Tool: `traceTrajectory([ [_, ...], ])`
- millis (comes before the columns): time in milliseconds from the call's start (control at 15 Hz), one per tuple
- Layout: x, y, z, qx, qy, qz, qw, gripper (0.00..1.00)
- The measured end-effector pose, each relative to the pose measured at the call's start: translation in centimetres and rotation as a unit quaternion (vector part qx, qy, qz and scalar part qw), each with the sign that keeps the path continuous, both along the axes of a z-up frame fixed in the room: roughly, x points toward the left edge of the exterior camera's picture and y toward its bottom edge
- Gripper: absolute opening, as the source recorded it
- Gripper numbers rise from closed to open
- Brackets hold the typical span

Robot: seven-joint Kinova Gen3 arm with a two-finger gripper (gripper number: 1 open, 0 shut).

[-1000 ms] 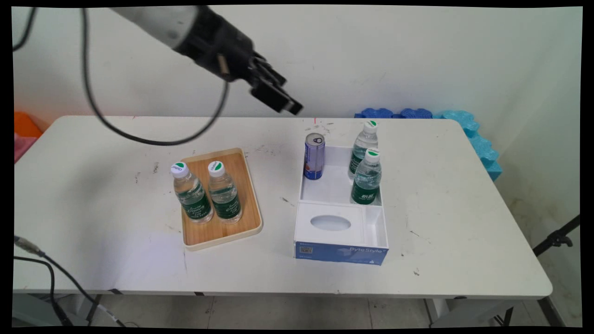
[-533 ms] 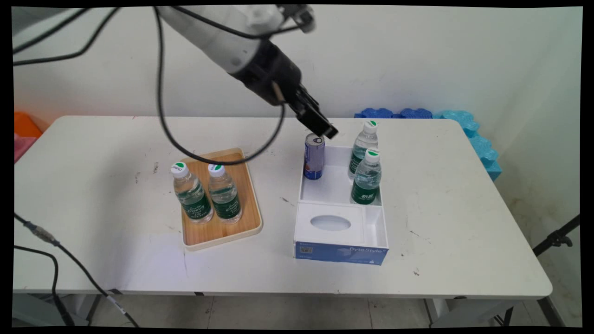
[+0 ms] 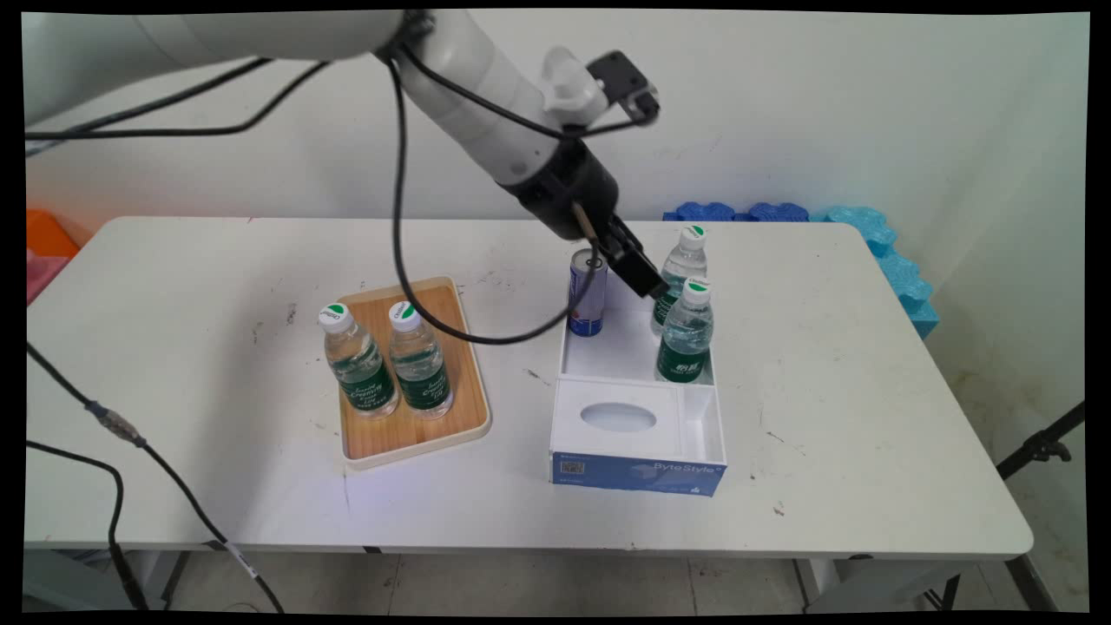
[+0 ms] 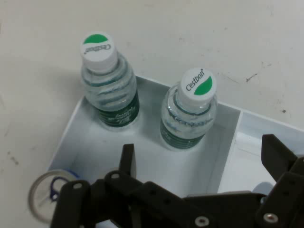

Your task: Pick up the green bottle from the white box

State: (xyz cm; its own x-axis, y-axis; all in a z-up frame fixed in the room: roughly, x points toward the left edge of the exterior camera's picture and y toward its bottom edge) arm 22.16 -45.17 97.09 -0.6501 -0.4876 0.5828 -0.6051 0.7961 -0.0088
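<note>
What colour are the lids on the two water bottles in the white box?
White with a green patch, on both clear plastic water bottles; the hand view shows it best.

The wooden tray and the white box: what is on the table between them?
Nothing: in the main view, only bare, scuffed table separates the tray and the box, crossed by a hanging cable.

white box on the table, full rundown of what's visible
The white box is an open-topped, card-like tray with a blue front face printed ByteStyle. A divider splits it: the near part holds a white insert with an oval opening, the far compartment holds a blue can at its left corner and two capped water bottles along its right wall. It sits flat on the table, right of a wooden tray. The gripper hovers over the far compartment, open.
</note>
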Motion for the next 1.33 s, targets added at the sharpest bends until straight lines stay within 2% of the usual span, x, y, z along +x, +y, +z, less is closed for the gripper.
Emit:
traceTrajectory([
  [533, -3.1, -1.2, -3.7, 0.023, -0.001, -0.013, 0.9996, 1.00],
  [1333, -5.5, -3.2, -7.6, 0.015, -0.008, -0.030, 0.9994, 1.00],
])
